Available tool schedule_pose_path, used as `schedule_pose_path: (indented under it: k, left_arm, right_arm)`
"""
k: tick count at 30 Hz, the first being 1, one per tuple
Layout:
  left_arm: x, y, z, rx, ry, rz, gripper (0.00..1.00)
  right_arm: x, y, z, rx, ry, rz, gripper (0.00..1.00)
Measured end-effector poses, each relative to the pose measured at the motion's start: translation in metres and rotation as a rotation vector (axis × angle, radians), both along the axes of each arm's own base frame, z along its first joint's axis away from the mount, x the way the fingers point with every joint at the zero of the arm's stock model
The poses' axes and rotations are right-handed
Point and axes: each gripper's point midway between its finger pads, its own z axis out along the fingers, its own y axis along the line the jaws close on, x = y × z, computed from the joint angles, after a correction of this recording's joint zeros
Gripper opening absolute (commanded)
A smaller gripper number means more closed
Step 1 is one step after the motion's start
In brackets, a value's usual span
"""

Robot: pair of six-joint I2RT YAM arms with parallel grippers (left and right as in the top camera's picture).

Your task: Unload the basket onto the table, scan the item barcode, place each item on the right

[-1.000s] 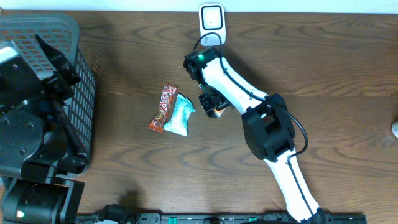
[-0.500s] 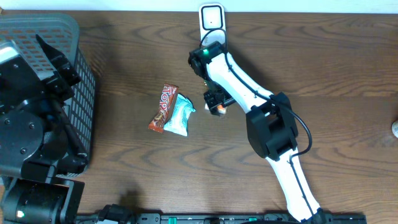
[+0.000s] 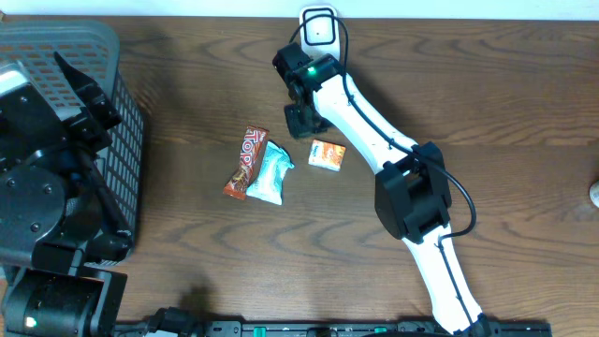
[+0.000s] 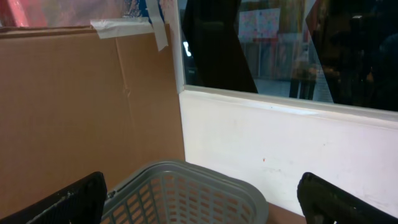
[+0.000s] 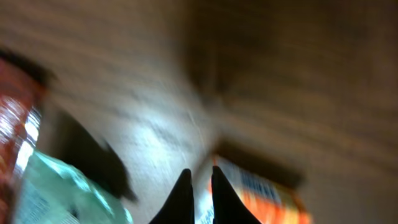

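One orange packet [image 3: 327, 154] now released, right tool [image 5: 199, 186] pulled back, closed.

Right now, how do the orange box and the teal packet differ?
The orange box is small and squared; the teal packet is bigger, soft and crinkled. The orange box lies alone; the teal packet lies against the red bar. Both rest on the table, neither held.

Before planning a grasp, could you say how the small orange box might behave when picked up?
The small orange box has straight edges, so it is probably stiff. It lies flat on the wooden table, so rolling seems unlikely. Being small, it is likely light and may slide.
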Motion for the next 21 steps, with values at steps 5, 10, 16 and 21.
schedule_pose_path:
  k: [5, 10, 16, 21]
  left_arm:
    - [0.0, 0.0, 0.0, 0.0, 0.0, 0.0, 0.98]
    - [0.0, 0.0, 0.0, -0.001, -0.001, 0.0, 0.98]
    - [0.0, 0.0, 0.0, -0.022, -0.014, -0.002, 0.98]
    - [0.0, 0.0, 0.0, -0.031, -0.02, -0.002, 0.98]
  right_arm:
    - [0.013, 0.008, 0.003, 0.036, -0.053, -0.014, 0.02]
    - [0.019, 0.0, 0.003, 0.013, -0.073, -0.046, 0.02]
    - [0.024, -0.011, 0.001, -0.003, -0.077, -0.075, 0.01]
    - [0.02, -0.019, -0.019, -0.025, -0.055, -0.085, 0.01]
